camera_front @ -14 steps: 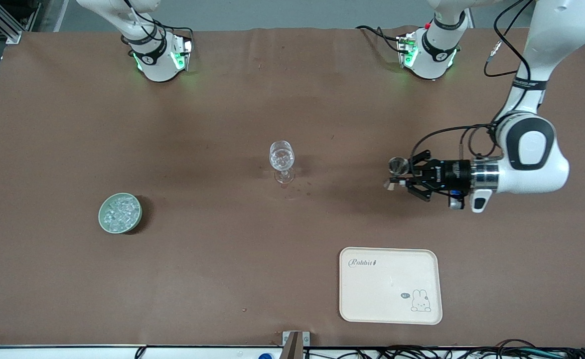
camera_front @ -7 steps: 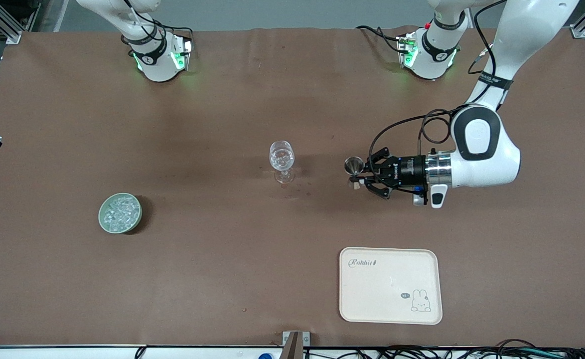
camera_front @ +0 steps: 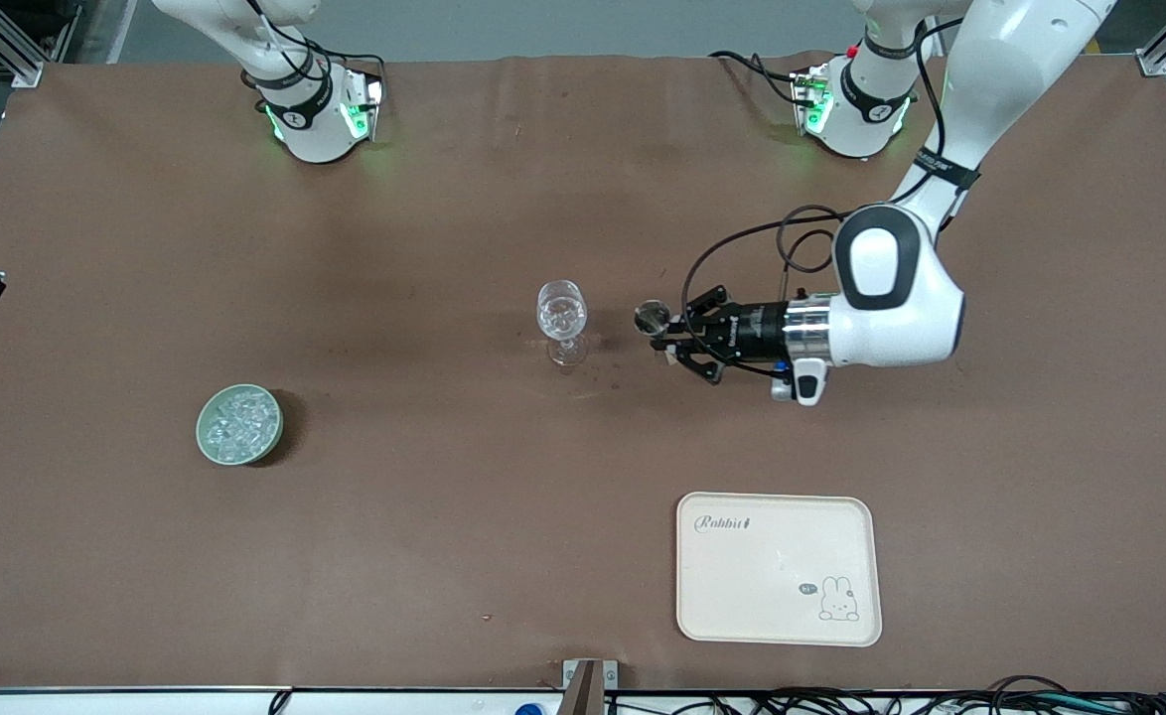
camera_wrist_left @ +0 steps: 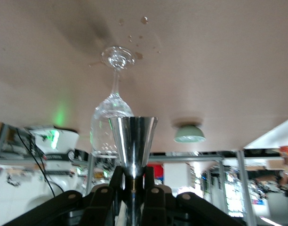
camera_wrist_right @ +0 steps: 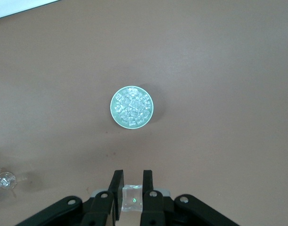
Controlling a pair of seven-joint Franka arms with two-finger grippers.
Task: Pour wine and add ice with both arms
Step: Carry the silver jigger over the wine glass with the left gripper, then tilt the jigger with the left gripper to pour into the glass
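My left gripper (camera_front: 664,336) is shut on a steel jigger (camera_front: 654,318), held upright in the air just beside the clear stemmed glass (camera_front: 562,316), on the side toward the left arm's end. In the left wrist view the jigger (camera_wrist_left: 133,136) sits between my fingers (camera_wrist_left: 116,181) with the glass (camera_wrist_left: 113,115) right before it. My right gripper (camera_wrist_right: 131,176) is at the left edge of the front view. It is shut on one ice cube (camera_wrist_right: 132,197), high over the green bowl of ice (camera_wrist_right: 132,106). The bowl (camera_front: 238,425) stands toward the right arm's end.
A cream tray (camera_front: 779,568) with a rabbit print lies nearer the front camera, toward the left arm's end. Small dark spots (camera_wrist_left: 139,55) mark the brown table by the glass foot. The glass also shows small in the right wrist view (camera_wrist_right: 6,180).
My left arm has carried the jigger from the left arm's end of the table toward the glass, and it is now close beside the glass. The bowl and glass have not moved.
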